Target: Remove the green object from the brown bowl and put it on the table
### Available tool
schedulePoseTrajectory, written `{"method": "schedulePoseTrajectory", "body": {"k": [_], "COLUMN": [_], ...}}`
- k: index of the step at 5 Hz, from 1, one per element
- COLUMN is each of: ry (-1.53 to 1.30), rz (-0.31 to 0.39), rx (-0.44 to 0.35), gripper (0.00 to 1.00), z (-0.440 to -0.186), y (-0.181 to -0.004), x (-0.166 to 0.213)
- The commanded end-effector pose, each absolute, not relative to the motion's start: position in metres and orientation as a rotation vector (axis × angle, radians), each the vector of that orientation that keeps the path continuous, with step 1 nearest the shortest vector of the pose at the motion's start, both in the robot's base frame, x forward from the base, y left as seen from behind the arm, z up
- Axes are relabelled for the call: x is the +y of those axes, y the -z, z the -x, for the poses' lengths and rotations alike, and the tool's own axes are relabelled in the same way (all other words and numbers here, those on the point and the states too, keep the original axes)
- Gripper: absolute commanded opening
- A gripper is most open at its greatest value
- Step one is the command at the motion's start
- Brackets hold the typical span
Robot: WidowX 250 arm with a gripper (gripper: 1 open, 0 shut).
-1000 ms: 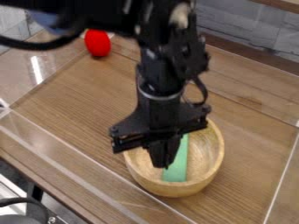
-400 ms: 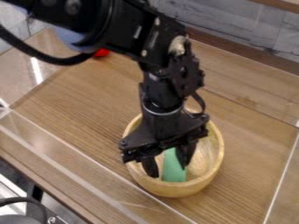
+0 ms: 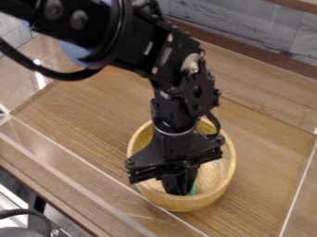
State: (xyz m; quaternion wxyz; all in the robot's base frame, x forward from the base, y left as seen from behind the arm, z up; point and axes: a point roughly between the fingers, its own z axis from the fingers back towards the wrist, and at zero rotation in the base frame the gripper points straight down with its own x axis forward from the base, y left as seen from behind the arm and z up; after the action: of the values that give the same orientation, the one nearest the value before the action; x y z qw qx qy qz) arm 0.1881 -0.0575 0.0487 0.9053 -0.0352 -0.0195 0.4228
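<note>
At the near left corner, a black cable (image 3: pixel 28 213) curved beside the edge of the desk (image 3: pixel 77 116). The brown bowl (image 3: pixel 220 188) stood on the desk, a little right of the middle and on the near side. Inside it was the green object (image 3: pixel 192 190), of which only a small piece was showing (the black parts covered the rest). The claw (image 3: pixel 184 189) was pointing down into the bowl, its tips very close to this green piece. It was narrow, with the jaws brought together; whether they had the green object between them, I could not tell. The arm (image 3: pixel 109 35) came from the far left side and leaned over the desk, hiding a part of it. Along the right side, a thin pale edge (image 3: pixel 298 190) ran from near to far. Behind everything, at the far right, was a grey wall (image 3: pixel 275 30) (it had wood-like lines).
</note>
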Motion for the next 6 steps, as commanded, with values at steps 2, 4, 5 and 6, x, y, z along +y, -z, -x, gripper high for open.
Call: {"method": "schedulePoseTrajectory", "body": {"k": [2, 4, 5, 6], "ry": [-0.925, -0.94, -0.924, -0.883], "rz": [0.071, 0.061, 0.065, 0.073], "rx": [-0.04, -0.03, -0.026, -0.021], "gripper": [1.0, 1.0, 1.0, 1.0], "z": [-0.194, -0.206, -0.21, -0.212], "y": [-0.049, -0.043, -0.044, -0.032], "x": [-0.056, -0.052, -0.055, -0.042]}}
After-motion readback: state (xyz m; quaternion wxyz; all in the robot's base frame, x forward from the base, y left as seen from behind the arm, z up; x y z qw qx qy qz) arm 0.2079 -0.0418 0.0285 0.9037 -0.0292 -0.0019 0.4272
